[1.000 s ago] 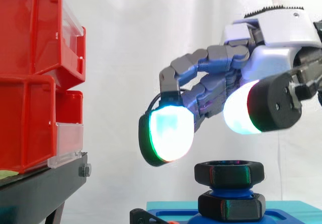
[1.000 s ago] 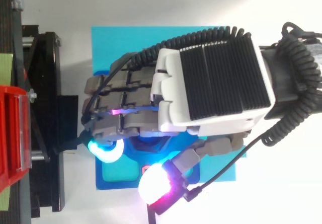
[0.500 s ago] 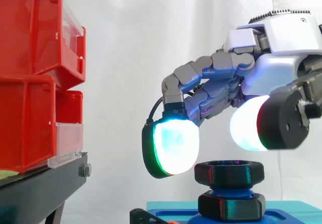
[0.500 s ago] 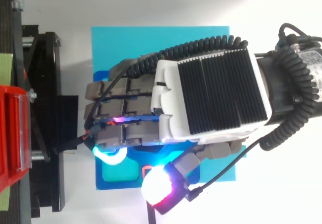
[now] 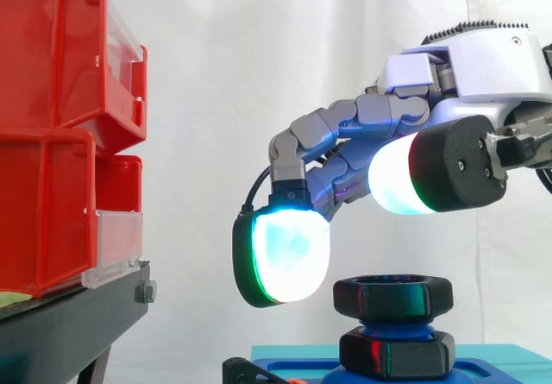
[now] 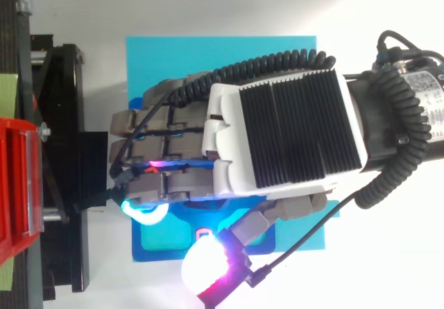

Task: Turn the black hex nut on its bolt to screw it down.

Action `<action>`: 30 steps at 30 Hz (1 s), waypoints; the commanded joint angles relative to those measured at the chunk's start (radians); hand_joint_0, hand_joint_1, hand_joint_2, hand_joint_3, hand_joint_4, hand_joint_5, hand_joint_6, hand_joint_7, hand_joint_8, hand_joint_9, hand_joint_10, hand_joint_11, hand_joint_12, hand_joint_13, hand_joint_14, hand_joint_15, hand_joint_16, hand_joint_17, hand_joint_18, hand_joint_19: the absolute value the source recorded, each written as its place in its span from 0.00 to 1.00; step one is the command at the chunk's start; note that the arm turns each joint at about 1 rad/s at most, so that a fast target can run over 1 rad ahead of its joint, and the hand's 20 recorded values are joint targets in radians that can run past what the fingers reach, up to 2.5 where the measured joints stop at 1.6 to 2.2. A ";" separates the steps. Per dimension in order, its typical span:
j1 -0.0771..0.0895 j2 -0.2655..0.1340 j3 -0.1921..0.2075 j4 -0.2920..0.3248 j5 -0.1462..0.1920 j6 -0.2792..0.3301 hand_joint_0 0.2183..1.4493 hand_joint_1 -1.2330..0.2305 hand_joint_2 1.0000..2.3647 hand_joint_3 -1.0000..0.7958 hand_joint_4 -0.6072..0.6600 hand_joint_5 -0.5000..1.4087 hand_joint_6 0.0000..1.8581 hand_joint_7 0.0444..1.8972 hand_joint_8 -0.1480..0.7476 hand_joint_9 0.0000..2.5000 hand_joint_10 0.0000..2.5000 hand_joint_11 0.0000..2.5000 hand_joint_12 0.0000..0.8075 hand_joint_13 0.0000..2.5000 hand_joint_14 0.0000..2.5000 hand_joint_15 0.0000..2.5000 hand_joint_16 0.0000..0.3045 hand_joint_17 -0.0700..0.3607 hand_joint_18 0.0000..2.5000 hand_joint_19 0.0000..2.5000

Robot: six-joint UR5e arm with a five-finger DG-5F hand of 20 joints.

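Observation:
A black hex nut [image 5: 392,296] sits high on a blue bolt [image 5: 392,325], with a second black nut [image 5: 397,353] under it. The bolt stands on a cyan base plate [image 6: 208,52]. My hand [image 5: 492,65] hovers just above the upper nut and holds nothing. One glowing finger pad [image 5: 289,254] hangs beside the nut's left edge, close to it but apart. The thumb pad [image 5: 401,177] is raised well above the nut's right side. From above, the hand [image 6: 284,132] covers the bolt and both nuts.
Red bins [image 5: 52,125] are stacked on a black stand [image 5: 69,332] at the left, a short gap away from the finger pad. In the top view the stand [image 6: 62,149] borders the base plate's left edge. A white curtain hangs behind.
The hand has shifted a little to the left. The thumb pad has lifted up and away from the upper nut. The nut has not moved.

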 commanded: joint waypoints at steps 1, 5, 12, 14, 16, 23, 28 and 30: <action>0.000 -0.001 0.000 0.002 -0.001 -0.003 0.21 0.67 0.00 0.28 0.63 0.21 0.27 0.56 0.44 0.19 0.00 0.07 0.44 0.17 0.00 0.04 0.21 0.49 0.14 0.18; 0.000 -0.007 -0.001 0.002 -0.001 -0.009 0.21 0.68 0.00 0.28 0.62 0.21 0.27 0.57 0.44 0.19 0.00 0.06 0.44 0.17 0.00 0.04 0.21 0.49 0.14 0.18; -0.001 -0.007 -0.003 0.002 -0.005 -0.015 0.22 0.69 0.00 0.28 0.60 0.22 0.27 0.57 0.43 0.19 0.00 0.07 0.44 0.18 0.00 0.04 0.20 0.48 0.14 0.18; -0.003 -0.007 -0.013 0.004 -0.005 -0.015 0.22 0.69 0.00 0.28 0.60 0.22 0.27 0.57 0.43 0.19 0.00 0.07 0.44 0.17 0.00 0.04 0.20 0.48 0.14 0.18; -0.006 -0.007 -0.024 0.010 -0.010 -0.016 0.22 0.69 0.00 0.28 0.60 0.22 0.27 0.58 0.43 0.19 0.00 0.07 0.44 0.17 0.00 0.04 0.20 0.48 0.14 0.18; -0.007 -0.007 -0.027 0.027 -0.027 -0.026 0.22 0.70 0.00 0.28 0.60 0.22 0.27 0.59 0.43 0.19 0.00 0.06 0.43 0.17 0.00 0.04 0.20 0.48 0.14 0.18; -0.012 -0.007 -0.027 0.024 -0.039 -0.050 0.22 0.70 0.00 0.28 0.58 0.22 0.27 0.63 0.43 0.19 0.00 0.07 0.43 0.18 0.00 0.04 0.20 0.48 0.14 0.18; -0.014 -0.007 -0.027 0.022 -0.042 -0.052 0.22 0.70 0.00 0.28 0.58 0.23 0.27 0.64 0.43 0.19 0.00 0.07 0.43 0.18 0.00 0.04 0.20 0.48 0.14 0.18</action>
